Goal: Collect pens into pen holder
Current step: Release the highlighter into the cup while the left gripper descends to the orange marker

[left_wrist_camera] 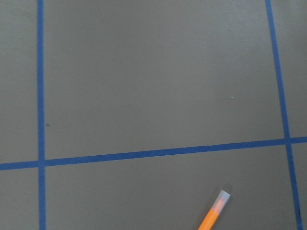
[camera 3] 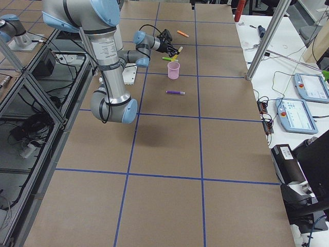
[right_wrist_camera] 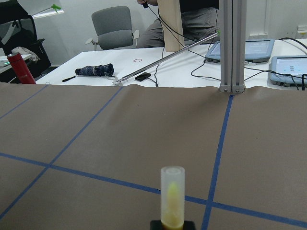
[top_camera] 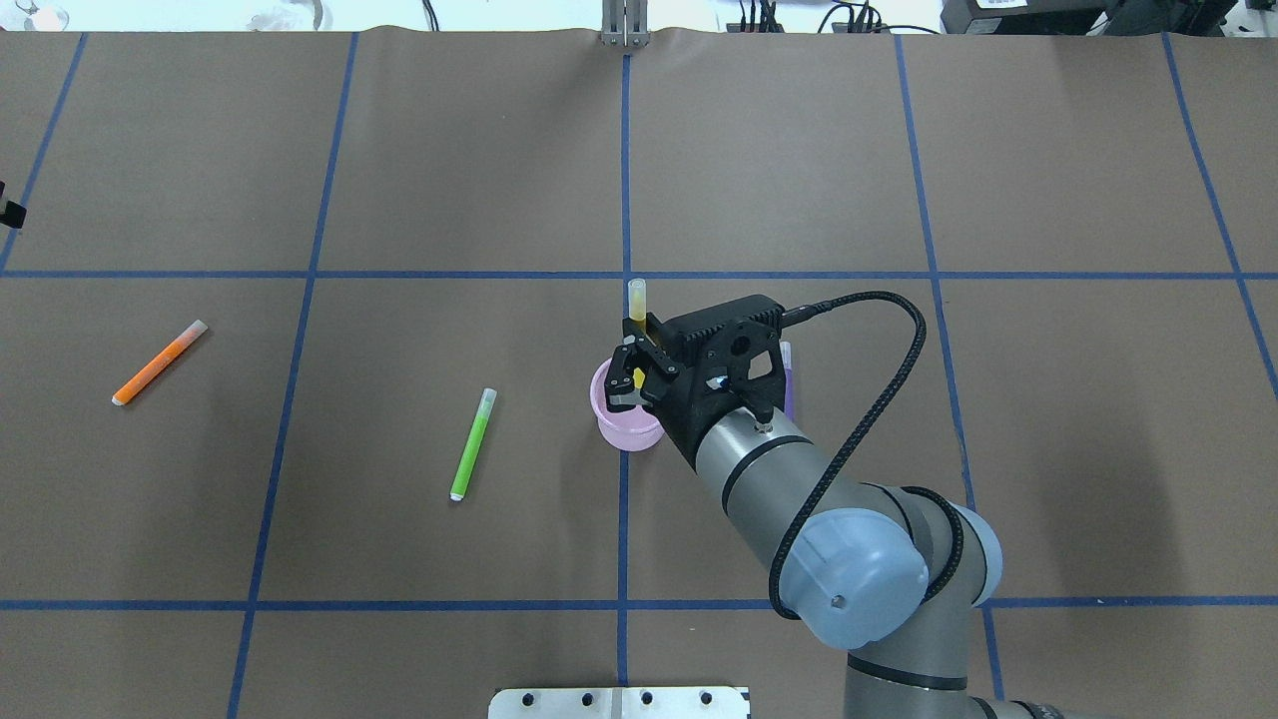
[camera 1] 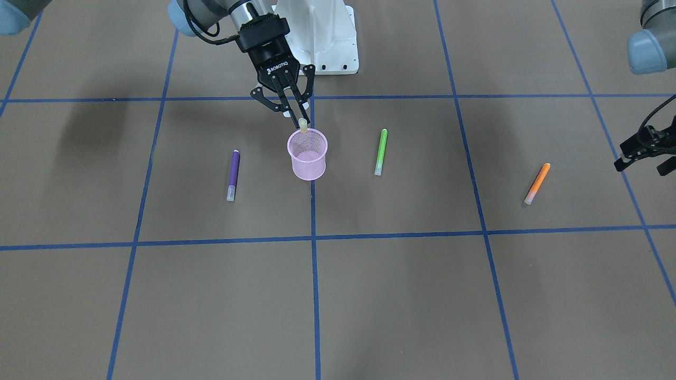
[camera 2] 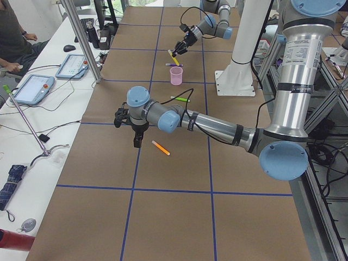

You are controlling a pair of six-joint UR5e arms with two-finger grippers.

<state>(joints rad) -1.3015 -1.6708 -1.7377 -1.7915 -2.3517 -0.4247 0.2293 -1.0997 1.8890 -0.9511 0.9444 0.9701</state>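
Note:
The pink mesh pen holder (camera 1: 307, 155) stands upright near the table's middle. My right gripper (camera 1: 300, 117) hangs just above its rim, shut on a pale yellow pen (top_camera: 637, 303), which is tilted with its clear cap (right_wrist_camera: 172, 179) pointing away from the wrist. Lying flat on the table are a purple pen (camera 1: 233, 174), a green pen (camera 1: 381, 151) and an orange pen (camera 1: 537, 183). My left gripper (camera 1: 640, 166) hovers open and holds nothing, a little beyond the orange pen (left_wrist_camera: 214, 215). In the overhead view my right wrist partly hides the purple pen (top_camera: 787, 379).
Blue tape lines grid the brown paper table cover. The white robot base (camera 1: 322, 37) stands just behind the pen holder. Past the far edge is a white desk with tablets (right_wrist_camera: 249, 48), cables and an aluminium post (right_wrist_camera: 232, 45); a person sits there.

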